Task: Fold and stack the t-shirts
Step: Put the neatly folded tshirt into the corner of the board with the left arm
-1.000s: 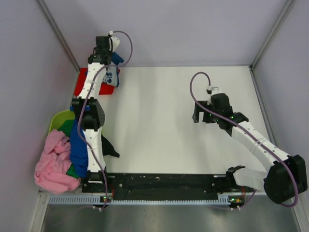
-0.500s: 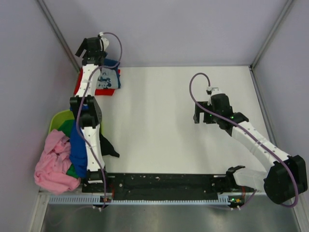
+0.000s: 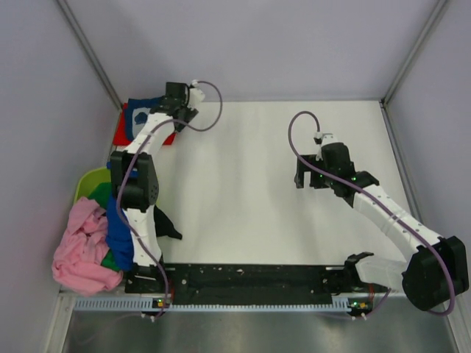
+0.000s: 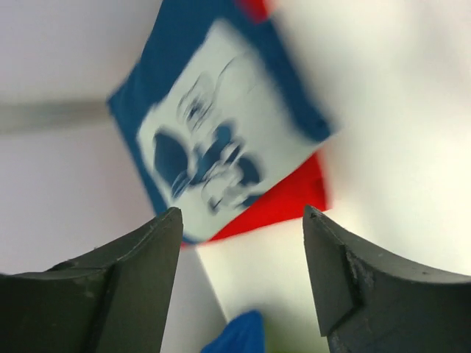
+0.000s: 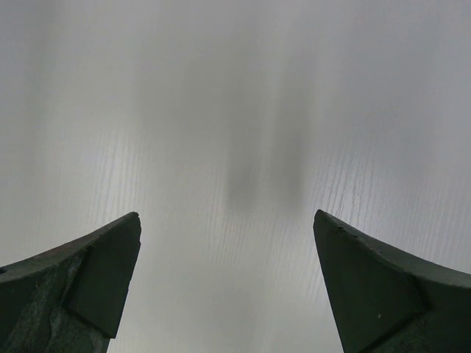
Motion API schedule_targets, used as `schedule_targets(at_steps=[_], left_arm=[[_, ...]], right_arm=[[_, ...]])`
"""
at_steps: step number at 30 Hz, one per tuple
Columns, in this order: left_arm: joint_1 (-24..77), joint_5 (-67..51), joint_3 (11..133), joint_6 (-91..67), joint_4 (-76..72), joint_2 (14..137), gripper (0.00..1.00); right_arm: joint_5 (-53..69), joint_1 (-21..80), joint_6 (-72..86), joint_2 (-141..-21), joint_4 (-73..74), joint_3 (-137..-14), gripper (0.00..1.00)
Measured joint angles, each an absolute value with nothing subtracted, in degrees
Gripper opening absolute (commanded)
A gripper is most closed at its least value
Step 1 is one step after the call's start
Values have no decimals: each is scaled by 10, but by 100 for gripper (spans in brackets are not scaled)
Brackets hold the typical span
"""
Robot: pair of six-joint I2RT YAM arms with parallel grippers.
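Table (image 3: 257,184) far-left: navy tee (image 4: 221,147) just dropped folded onto red tee (image 4: 287,202), left gripper (image 4: 243,220) wide, empty, right gripper (image 5: 227,220) wide; next shirt due.

Navy tee (image 4: 221,140) with pale mouse print is lying folded flat, print up, just ahead of the left gripper (image 4: 243,220), resting on the folded red tee (image 4: 291,202), whose edge is peeking out; pink tee (image 3: 81,250), royal blue tee (image 3: 118,232) and green tee (image 3: 101,194) are lying crumpled together well behind that gripper

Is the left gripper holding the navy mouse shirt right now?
No: the left gripper is open and empty, and the navy t-shirt lies on the red t-shirt beyond it.
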State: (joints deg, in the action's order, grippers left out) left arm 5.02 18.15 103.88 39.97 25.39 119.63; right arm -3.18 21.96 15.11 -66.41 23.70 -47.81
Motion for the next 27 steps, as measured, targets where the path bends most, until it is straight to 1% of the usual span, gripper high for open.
schedule_targets(at_steps=[3,6,9,11,13,16,20,23,25,27], left_arm=[[119,151,1036,401,253,1185,67],[147,155,1051,402,261,1207,68],[139,181,1086,406,265,1256,66],[128,197,1100,409,266,1286,62],[119,209,1105,414,267,1308,60],[109,215,1107,419,270,1325,54],[110,219,1110,422,270,1330,50],[112,220,1117,424,266,1331,40],[113,219,1118,426,258,1331,40],[112,218,1118,430,249,1331,44]], right_arm=[[-32,220,151,-664,237,-478,99],[-32,220,151,-664,237,-478,99],[-32,220,151,-664,237,-478,99],[-32,220,151,-664,237,-478,99],[-32,220,150,-664,236,-478,99],[-32,220,149,-664,236,-478,99],[-32,220,147,-664,236,-478,99],[-32,220,145,-664,236,-478,99],[-32,220,145,-664,236,-478,99],[-32,220,145,-664,236,-478,99]])
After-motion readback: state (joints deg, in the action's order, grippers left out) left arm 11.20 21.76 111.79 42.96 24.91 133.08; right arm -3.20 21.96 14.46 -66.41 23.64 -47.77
